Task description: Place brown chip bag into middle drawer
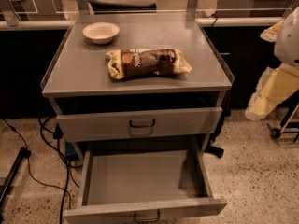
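The brown chip bag (148, 62) lies flat on the grey cabinet top (74, 73), near its middle, with its long side running left to right. The middle drawer (145, 178) is pulled out below, and its flat-bottomed tray is empty. Its wire handle (146, 216) shows at the bottom edge. My gripper is in view. It shows with a pale rounded part of my arm (290, 31) at the right edge, apart from the bag.
A small pale bowl (101, 32) stands at the back left of the cabinet top. Another grey drawer front (140, 123) above the open drawer is closed. Cables (44, 139) trail on the floor at the left. My yellow-cream gripper (273, 92) and a wheeled base (280, 129) are at the right.
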### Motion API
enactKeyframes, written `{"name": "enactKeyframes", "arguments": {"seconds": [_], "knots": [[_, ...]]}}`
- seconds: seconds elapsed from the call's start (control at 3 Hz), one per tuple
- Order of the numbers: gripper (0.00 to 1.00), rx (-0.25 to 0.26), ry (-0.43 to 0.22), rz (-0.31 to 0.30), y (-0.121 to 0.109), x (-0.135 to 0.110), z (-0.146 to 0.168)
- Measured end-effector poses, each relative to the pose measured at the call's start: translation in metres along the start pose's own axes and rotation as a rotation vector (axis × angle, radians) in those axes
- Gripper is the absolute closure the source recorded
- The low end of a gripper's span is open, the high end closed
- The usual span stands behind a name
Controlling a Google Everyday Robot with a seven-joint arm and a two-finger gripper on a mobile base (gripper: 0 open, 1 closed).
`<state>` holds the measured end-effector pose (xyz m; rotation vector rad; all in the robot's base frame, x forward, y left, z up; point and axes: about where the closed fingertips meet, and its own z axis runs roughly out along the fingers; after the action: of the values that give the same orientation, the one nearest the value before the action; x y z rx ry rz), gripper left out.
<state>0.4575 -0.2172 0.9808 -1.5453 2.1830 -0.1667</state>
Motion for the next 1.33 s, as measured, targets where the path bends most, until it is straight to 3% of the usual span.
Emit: {"name": "enactKeyframes", "arguments": {"seconds": [0.33, 0.67, 1.33], "knots": [[0.00, 0.052, -0.060, 0.017, -0.015, -0.011, 0.009], [0.00, 0.095, -0.129, -0.009, -0.033, -0.032, 0.022], [0.00, 0.139, -0.207, -0.106, -0.073, -0.082, 0.060]]}}
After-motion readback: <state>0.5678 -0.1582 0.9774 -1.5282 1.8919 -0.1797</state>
